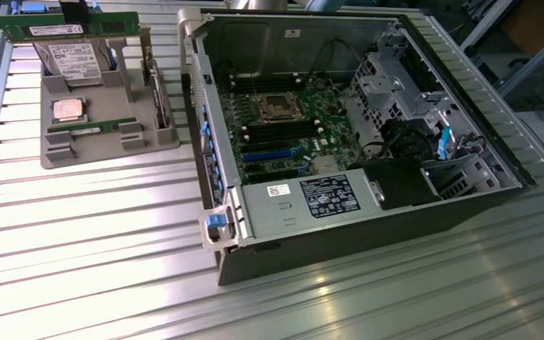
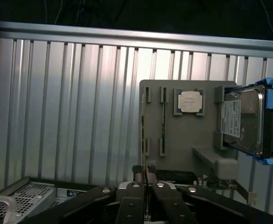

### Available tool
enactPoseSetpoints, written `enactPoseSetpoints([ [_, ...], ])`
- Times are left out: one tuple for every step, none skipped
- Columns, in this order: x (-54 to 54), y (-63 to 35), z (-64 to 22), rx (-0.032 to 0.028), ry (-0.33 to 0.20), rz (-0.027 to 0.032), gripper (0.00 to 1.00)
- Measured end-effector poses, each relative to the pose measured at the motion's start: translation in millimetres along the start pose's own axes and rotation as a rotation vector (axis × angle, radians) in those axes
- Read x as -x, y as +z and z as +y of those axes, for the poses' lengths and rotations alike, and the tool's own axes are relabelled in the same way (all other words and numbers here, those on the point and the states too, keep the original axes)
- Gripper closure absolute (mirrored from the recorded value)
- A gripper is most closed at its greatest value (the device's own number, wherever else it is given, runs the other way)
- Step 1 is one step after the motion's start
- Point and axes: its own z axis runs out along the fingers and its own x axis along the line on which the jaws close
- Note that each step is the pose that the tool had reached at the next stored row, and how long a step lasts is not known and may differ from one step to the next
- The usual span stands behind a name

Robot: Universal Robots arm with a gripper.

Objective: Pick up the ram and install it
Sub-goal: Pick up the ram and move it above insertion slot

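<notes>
Fingers (image 2: 151,179) clamped mid-length on ram (image 1: 64,27); we see stick over parts tray (image 1: 121,74) at bench (image 1: 93,234) corner, long axis roughly parallel to memory slots (image 1: 274,132), well apart toward exterior view's right.

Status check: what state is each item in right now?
claw: shut on the ram
ram: held above the tray
second ram stick: seated in its tray slot
CPU chip: lying in its tray pocket
hard drive: resting on tray
computer case: open, memory slots look empty
</notes>
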Motion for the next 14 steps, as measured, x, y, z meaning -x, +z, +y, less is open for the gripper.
enactPoseSetpoints([
  [-0.1, -0.1, -1.5, 0.0001, 0.0, 0.0, 0.88],
  [-0.2, -0.1, -2.7, 0.0, 0.0, 0.0, 0.88],
  [-0.3, -0.1, -3.7, 0.0, 0.0, 0.0, 0.88],
  [-0.5, -0.2, -5.4, 0.0001, 0.0, 0.0001, 0.88],
  [-0.8, -0.2, -8.6, 0.0, -0.001, 0.0, 0.88],
  [-0.9, -0.2, -9.7, -0.0001, -0.001, 0.0, 0.88],
  [-1.0, -0.3, -10.8, 0.0, -0.001, 0.0001, 0.88],
  [-1.2, -0.3, -13.2, 0.0, -0.001, 0.0001, 0.88],
  [-1.5, -0.5, -16.6, 0.0, -0.001, 0.0001, 0.88],
  [-1.6, -0.6, -18.5, 0.0, -0.002, 0.0001, 0.88],
  [-1.9, -0.6, -21.3, 0.0, -0.002, 0.0001, 0.88],
  [-2.1, -0.7, -23.7, -0.0001, -0.002, 0.0001, 0.88],
  [-2.3, -0.8, -25.6, 0.0, -0.002, 0.0001, 0.88],
  [-2.4, -0.8, -27.3, 0.0, -0.002, 0.0001, 0.88],
])
